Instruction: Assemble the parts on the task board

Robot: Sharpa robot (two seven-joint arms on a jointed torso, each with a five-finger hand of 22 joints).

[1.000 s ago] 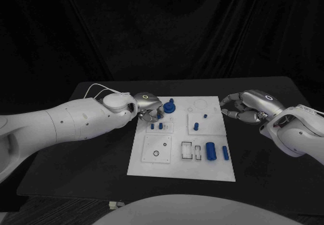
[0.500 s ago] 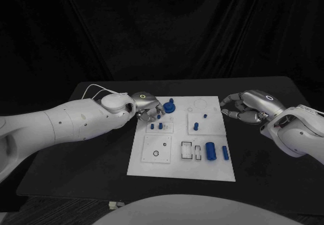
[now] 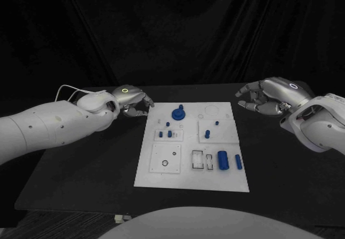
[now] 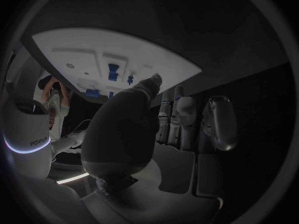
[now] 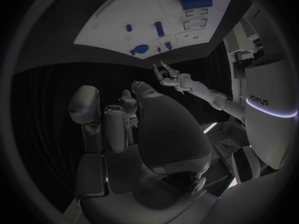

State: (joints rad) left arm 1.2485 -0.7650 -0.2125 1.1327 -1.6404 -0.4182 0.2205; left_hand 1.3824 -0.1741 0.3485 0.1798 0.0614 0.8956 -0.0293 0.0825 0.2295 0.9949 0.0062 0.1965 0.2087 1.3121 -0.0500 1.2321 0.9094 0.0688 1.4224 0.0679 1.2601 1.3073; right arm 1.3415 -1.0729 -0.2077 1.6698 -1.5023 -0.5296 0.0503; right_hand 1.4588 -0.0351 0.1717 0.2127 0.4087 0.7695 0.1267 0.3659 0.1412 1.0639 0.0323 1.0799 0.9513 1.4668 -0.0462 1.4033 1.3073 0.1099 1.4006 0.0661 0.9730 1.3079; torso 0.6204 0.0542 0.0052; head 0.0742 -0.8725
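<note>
Sitting in the middle of the black table is the white task board, and both hands are hanging off to its far corners, not touching it. The left hand is hovering just beside the board's far left corner with its fingers curled in and nothing in them that I can see. The right hand is floating a bit off the far right corner, fingers bent but spread apart, holding nothing.

On the board itself, the biggest blue part is a fat cylinder lying near the right side, with a thinner blue pin lying just beside it on the right. At the far end a round blue knob is standing near the middle. A small blue peg is standing right of centre, and two tiny blue pegs are standing side by side on the left half.
</note>
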